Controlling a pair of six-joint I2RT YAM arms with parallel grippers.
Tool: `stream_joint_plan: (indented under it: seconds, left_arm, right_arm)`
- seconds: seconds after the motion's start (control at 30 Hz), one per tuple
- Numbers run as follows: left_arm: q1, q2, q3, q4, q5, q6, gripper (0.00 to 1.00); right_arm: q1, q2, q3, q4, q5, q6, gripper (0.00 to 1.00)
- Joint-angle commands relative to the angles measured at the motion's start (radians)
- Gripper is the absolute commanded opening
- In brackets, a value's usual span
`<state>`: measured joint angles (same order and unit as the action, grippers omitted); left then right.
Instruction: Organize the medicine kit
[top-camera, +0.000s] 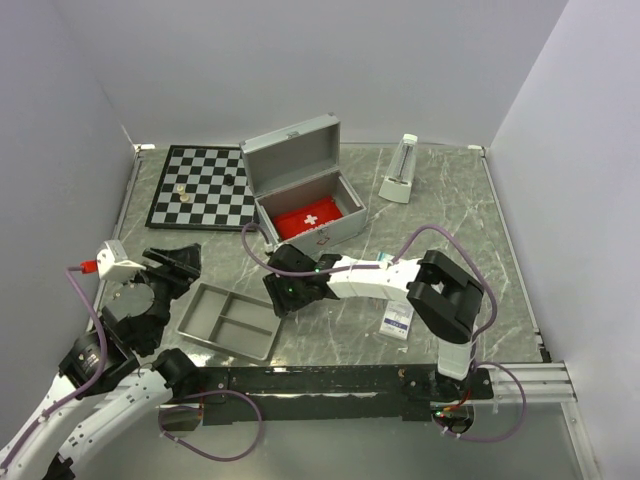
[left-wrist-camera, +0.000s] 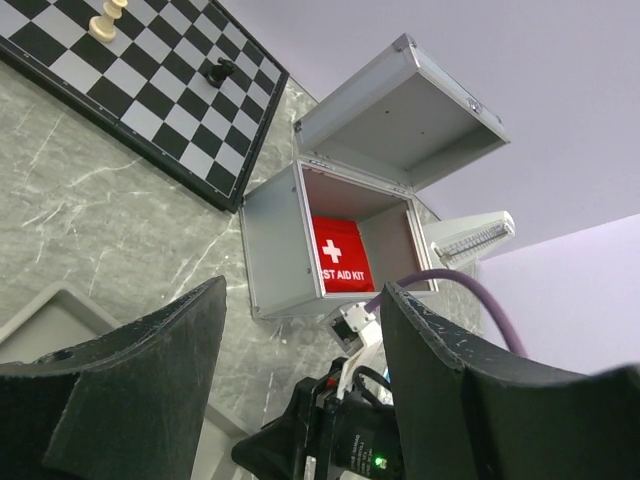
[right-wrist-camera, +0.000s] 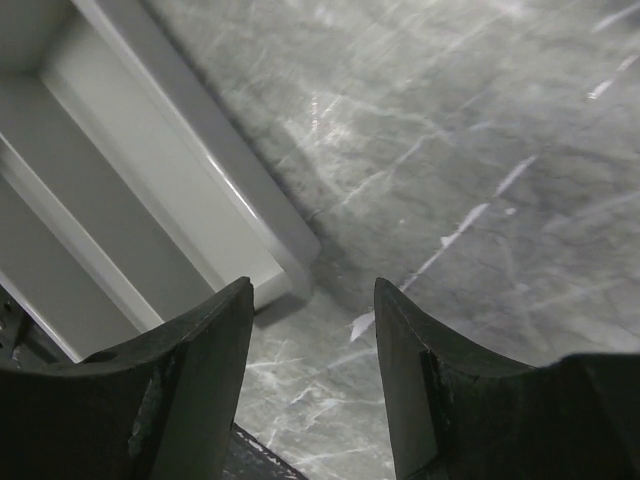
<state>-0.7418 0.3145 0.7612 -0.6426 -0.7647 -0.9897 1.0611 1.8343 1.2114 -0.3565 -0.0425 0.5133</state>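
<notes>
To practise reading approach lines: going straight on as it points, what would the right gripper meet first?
The right gripper would probably meet bare marble table beside the grey tray's corner; depth unclear.

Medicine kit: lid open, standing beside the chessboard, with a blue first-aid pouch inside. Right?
No. The first-aid pouch is red, not blue, as the left wrist view shows. The medicine kit does stand lid open beside the chessboard.

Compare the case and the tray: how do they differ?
The case is deep, with a hinged lid standing open; the tray is shallow and lidless. The case holds a red pouch; the tray is empty. The case sits farther back than the tray. Both are grey and rectangular.
</notes>
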Motion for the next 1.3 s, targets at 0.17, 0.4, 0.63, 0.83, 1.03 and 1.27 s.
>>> stream_joint_plan:
  seconds: [0.17, 0.4, 0.63, 0.83, 1.03, 1.27]
  left_arm:
    - [0.002, 0.008, -0.008, 0.026, -0.001, 0.022, 0.67]
    - [0.001, 0.026, -0.011, 0.04, 0.021, 0.031, 0.67]
    - [0.002, 0.064, -0.036, 0.093, 0.064, 0.059, 0.67]
    - [0.001, 0.129, -0.04, 0.138, 0.111, 0.095, 0.67]
    - [0.002, 0.179, -0.045, 0.158, 0.162, 0.112, 0.66]
    - [0.002, 0.244, -0.06, 0.175, 0.235, 0.118, 0.65]
  right_arm:
    - [0.002, 0.022, 0.008, -0.005, 0.004, -0.019, 0.38]
    - [-0.081, -0.095, -0.099, -0.007, 0.027, -0.031, 0.14]
    - [-0.207, -0.208, -0.158, -0.065, 0.081, -0.156, 0.09]
    - [-0.211, -0.179, -0.099, -0.121, 0.139, -0.298, 0.12]
    - [-0.228, -0.109, -0.027, -0.144, 0.165, -0.38, 0.16]
    - [-0.26, -0.11, -0.01, -0.159, 0.168, -0.394, 0.41]
